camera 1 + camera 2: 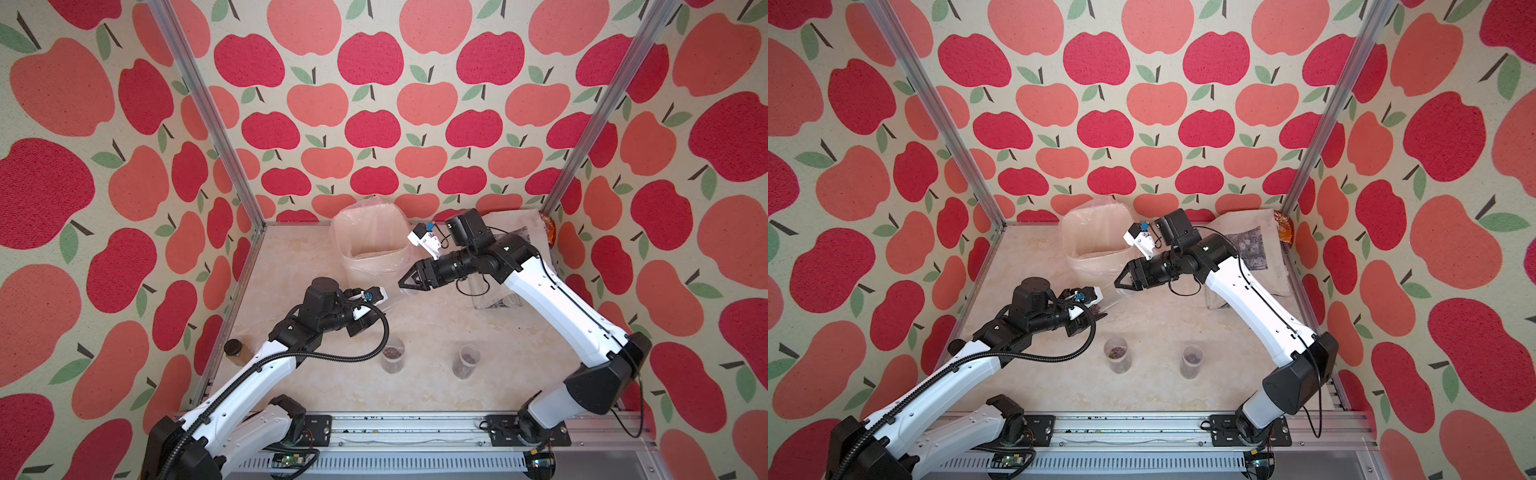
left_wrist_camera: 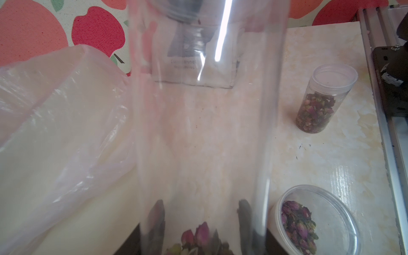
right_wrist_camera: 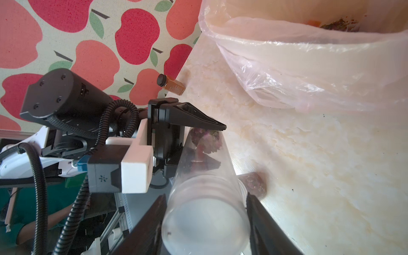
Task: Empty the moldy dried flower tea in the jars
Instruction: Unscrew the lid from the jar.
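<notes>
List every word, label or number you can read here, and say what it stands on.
None reads clearly.
Two caption lines under the picture on the printed bag: too blurred to read.
Label print on the amber bottle: too small to read.

Clear glossy plastic jars (image 1: 392,355), crinkly film liner (image 1: 368,266), polished tabletop (image 1: 432,392).

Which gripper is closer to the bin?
Right. The right gripper sits just off the front corner of the bin; the left gripper is farther off, nearer the robot, holding the jar.

Top views overhead, share table (image 1: 415,395); wrists seemingly close.
</notes>
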Robot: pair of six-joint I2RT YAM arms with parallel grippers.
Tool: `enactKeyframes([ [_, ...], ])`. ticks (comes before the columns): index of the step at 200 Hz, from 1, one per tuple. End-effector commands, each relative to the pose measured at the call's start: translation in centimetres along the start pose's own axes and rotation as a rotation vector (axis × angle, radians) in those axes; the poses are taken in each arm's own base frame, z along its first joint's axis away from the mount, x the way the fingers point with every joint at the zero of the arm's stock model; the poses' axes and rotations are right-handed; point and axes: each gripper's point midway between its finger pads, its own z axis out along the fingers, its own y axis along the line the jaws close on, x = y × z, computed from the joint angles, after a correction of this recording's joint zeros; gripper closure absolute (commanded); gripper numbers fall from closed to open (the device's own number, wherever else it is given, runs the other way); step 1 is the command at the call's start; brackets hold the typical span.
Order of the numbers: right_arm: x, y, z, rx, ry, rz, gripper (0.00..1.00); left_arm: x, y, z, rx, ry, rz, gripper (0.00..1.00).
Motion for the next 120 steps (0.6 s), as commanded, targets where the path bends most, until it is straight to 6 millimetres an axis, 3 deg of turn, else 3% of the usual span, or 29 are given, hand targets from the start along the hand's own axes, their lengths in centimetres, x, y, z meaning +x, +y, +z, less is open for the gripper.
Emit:
enactKeyframes([
  [1,1.0,1.7,-0.1,-0.074,0.064,-0.158,0.63,-1.7,-1.2,-0.9,0.093,-0.087,-0.035,0.88],
  [19,2.1,2.2,-0.6,-0.091,0.109,-0.419,0.64,-2.4,-2.1,-1.5,0.185,-0.123,-0.083,0.88],
  [48,3.8,1.8,-0.8,-0.046,0.196,-0.784,0.58,-3.7,-3.2,-2.7,0.338,-0.193,-0.163,0.88],
  [93,2.7,1.3,-0.3,-0.032,0.266,-0.838,0.48,-3.2,-2.4,-2.4,0.319,-0.174,-0.183,0.89],
  [107,2.3,1.2,-0.2,-0.026,0.26,-0.835,0.33,-2.9,-1.7,-2.2,0.27,-0.16,-0.169,0.89],
  [120,1.2,1.7,-0.5,-0.012,0.223,-0.809,0.27,-2.6,-1.0,-2.1,0.213,-0.146,-0.153,0.89],
])
